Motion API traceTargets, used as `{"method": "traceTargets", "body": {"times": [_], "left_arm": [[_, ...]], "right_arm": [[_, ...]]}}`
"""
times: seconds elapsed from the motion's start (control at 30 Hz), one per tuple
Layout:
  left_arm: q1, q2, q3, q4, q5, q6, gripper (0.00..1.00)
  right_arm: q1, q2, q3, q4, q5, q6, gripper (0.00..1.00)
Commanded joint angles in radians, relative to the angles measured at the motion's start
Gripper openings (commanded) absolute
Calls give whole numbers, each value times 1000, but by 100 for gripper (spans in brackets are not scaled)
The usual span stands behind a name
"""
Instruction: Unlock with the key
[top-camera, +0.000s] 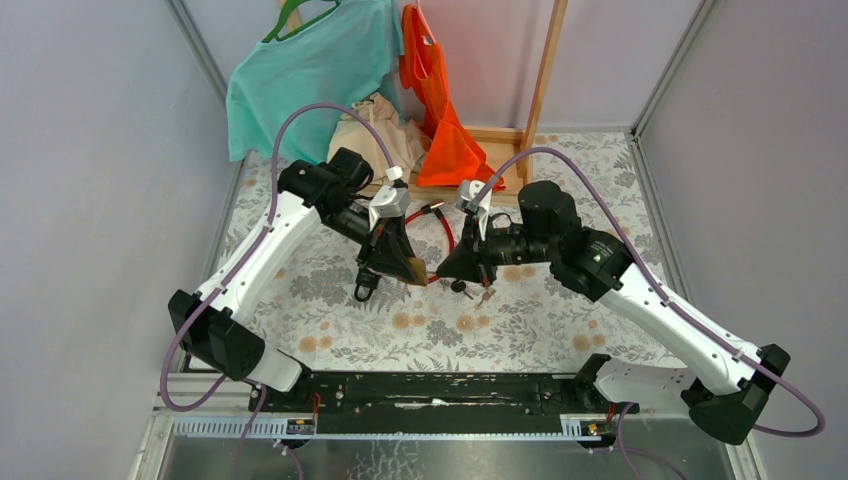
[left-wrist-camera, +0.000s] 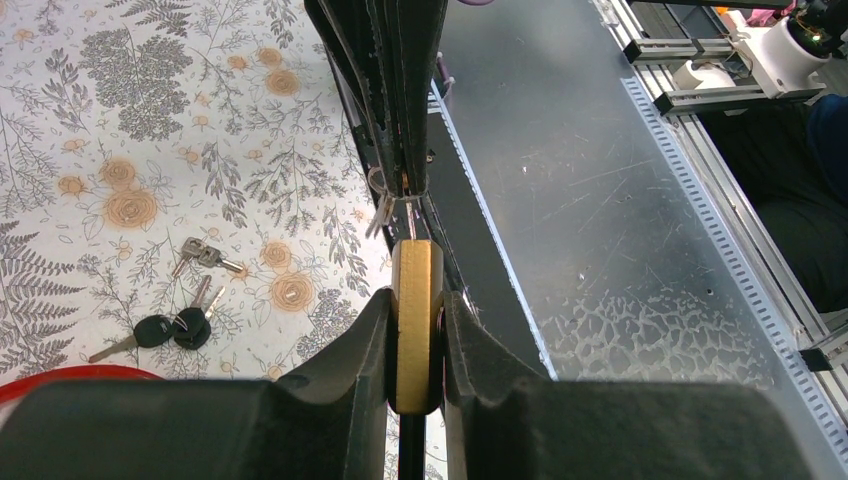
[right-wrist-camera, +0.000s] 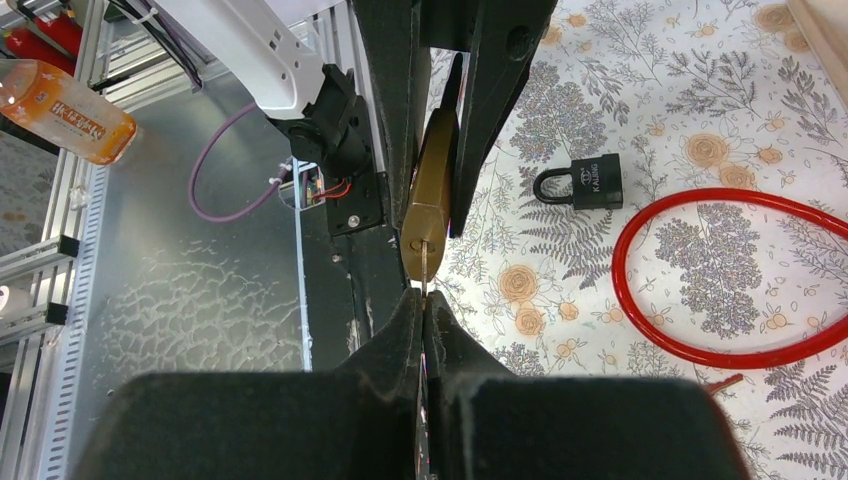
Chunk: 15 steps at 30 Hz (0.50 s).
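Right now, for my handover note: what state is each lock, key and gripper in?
brass padlock: clamped edge-on, shackle hidden.
key: blade tip at the brass padlock's keyhole face, depth unclear.
left gripper: shut on brass padlock.
right gripper: shut on key.
black padlock: shackle closed, lying on the table.
spare keys: loose on the table.
red cable: looped on the table.
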Motion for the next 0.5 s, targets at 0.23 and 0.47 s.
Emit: {"method": "traceTargets", "body": {"times": [0.23, 0.47], "left_arm": [[3, -3, 29, -15, 104, 0, 0], [3, 7, 33, -15, 117, 2, 0]], "right_arm": [[-6, 30, 19, 90, -32, 25, 0], [7, 49, 8, 139, -41, 50, 0]]}}
